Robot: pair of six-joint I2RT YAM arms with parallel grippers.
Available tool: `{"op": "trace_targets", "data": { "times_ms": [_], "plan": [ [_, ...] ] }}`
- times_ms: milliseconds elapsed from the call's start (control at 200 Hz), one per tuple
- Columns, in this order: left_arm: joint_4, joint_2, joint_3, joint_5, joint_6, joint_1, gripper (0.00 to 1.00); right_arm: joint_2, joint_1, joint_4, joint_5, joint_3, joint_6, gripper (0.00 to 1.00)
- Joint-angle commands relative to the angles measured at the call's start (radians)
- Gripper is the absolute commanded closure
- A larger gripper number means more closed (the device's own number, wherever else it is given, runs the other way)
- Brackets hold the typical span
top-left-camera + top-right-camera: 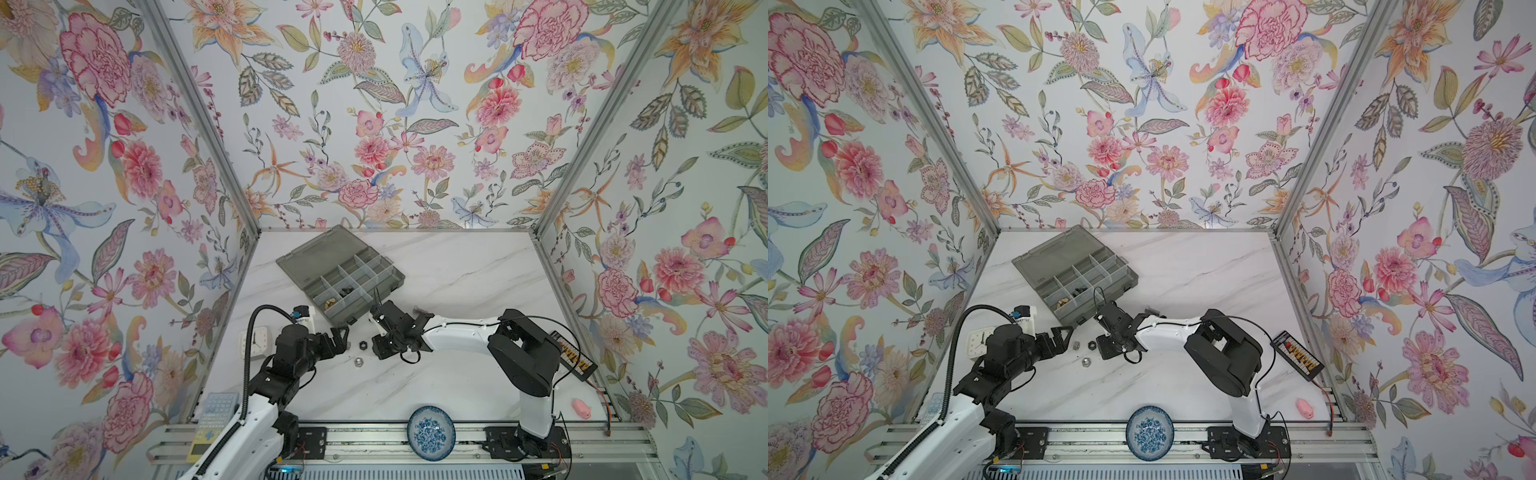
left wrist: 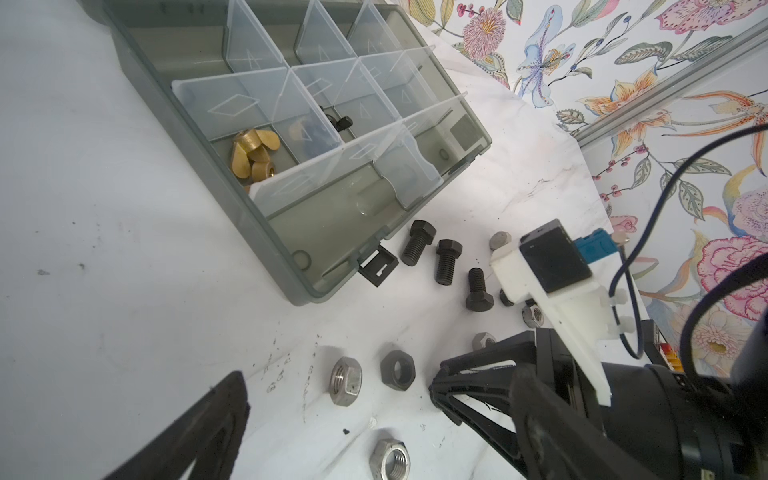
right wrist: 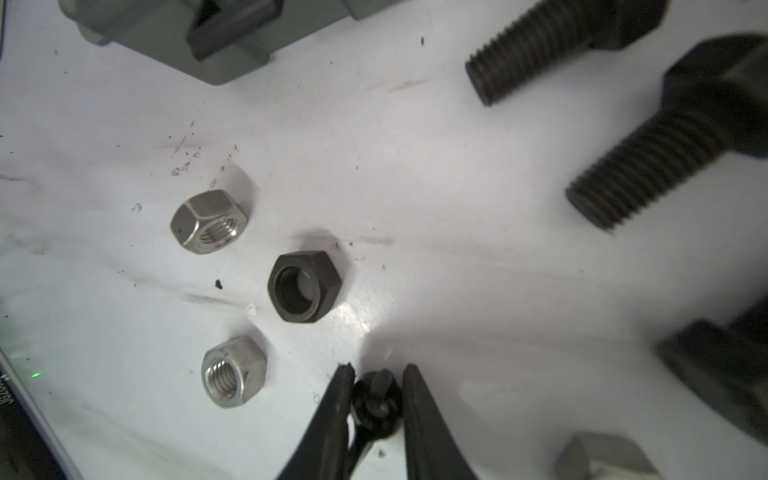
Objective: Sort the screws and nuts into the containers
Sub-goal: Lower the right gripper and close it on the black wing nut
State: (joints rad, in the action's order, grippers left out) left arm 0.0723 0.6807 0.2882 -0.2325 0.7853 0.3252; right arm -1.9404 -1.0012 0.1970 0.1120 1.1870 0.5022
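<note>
One small black nut [image 3: 376,405] sits pinched in the right claw [image 3: 378,370], lower centre, for lifting. The left claw [image 1: 343,336] hangs wide open, empty.

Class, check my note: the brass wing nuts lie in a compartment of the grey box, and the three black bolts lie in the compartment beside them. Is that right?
No. The brass wing nuts do lie in a compartment of the grey box, but the three black bolts lie on the table outside it, as the left wrist view shows.
</note>
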Motion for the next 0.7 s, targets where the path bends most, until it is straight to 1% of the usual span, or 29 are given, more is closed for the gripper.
{"op": "trace_targets", "data": {
  "times_ms": [0,360,696],
  "plan": [
    [-0.021,0.002,-0.012,-0.011,0.004,-0.013,0.01,-0.034,0.0,0.016,-0.009,0.022,-0.013,0.78],
    [-0.023,0.006,-0.015,-0.01,0.003,-0.013,0.01,-0.038,0.001,0.015,-0.02,0.017,-0.026,0.84],
    [-0.015,-0.004,-0.015,-0.006,0.004,-0.014,0.01,-0.032,0.002,0.016,-0.025,0.01,-0.034,0.95]
  ]
}}
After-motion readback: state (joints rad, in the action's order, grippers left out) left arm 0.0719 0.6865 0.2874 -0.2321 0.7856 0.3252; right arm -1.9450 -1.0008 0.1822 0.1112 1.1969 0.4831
